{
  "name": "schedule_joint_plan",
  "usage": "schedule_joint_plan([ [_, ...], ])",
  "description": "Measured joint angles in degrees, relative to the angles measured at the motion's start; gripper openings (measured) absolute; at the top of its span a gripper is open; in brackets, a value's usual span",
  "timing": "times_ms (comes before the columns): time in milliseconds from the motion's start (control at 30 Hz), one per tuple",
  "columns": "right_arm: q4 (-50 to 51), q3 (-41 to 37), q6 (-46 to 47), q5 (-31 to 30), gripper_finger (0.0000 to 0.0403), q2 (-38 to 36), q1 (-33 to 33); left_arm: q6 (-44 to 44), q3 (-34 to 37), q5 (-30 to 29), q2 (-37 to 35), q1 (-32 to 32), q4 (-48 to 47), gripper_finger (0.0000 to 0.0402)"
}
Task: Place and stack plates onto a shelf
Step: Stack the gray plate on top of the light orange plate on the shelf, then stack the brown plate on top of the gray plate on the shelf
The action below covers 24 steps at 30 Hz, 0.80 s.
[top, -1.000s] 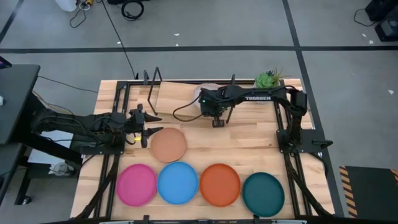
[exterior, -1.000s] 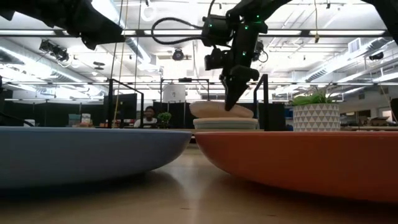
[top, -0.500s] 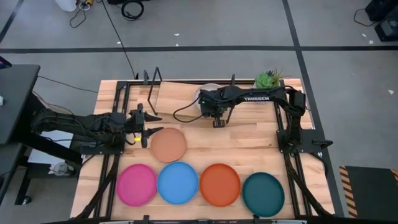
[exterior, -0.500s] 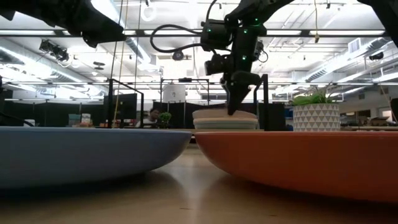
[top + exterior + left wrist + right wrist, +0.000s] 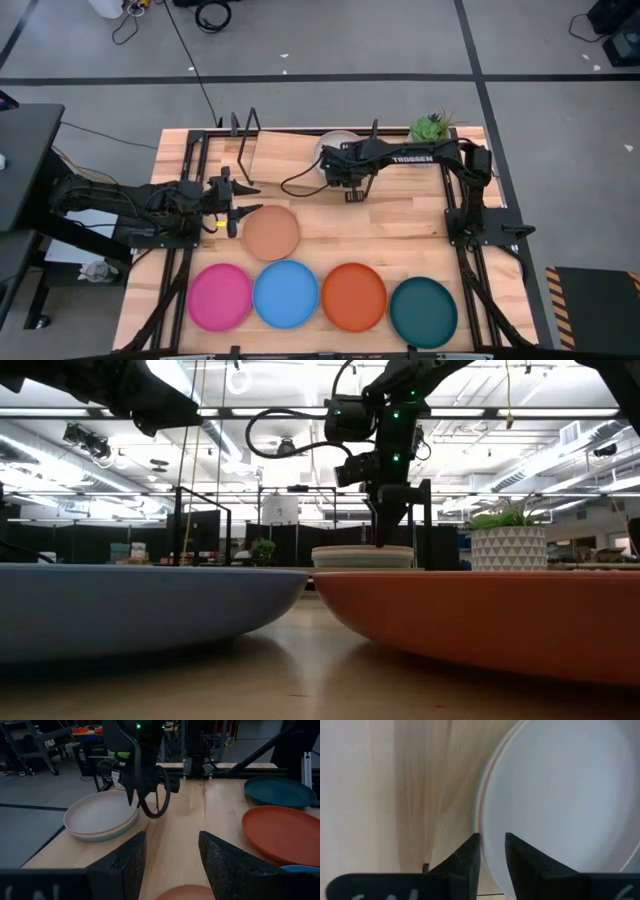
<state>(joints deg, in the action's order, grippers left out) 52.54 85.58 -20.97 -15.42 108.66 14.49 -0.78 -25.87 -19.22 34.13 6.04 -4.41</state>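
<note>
Two arms show in the high view: at centre left the left gripper (image 5: 240,208) is held well above the table, fingers parted around nothing, just beside the tan plate (image 5: 271,232). Along the bottom edge sit magenta (image 5: 220,296), blue (image 5: 285,293), orange (image 5: 353,296) and teal (image 5: 423,312) plates. Upper centre, the right gripper (image 5: 352,193) points down at the stack (image 5: 328,148) rim on the shelf (image 5: 280,155), fingers slightly apart, gripping nothing; bare board lies left of the stack.
</note>
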Motion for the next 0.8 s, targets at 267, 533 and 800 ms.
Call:
schedule_joint_plan([
  [267, 2.6, 3.8, 1.8, 0.3, 0.0138, -0.1, -3.0, 0.0, 0.0, 0.0, 0.0, 0.0, 0.2, 0.0188],
  [533, 2.6, 6.2, 5.5, 3.2, 0.0149, -0.2, -7.2, 0.0, 0.0, 11.4, 2.8, 0.0, -1.5, 0.0188],
  [800, -0.4, 5.1, 8.8, 3.5, 0.0134, -0.3, -11.6, 0.0, 0.0, 13.7, 9.4, 0.0, -1.5, 0.0187],
])
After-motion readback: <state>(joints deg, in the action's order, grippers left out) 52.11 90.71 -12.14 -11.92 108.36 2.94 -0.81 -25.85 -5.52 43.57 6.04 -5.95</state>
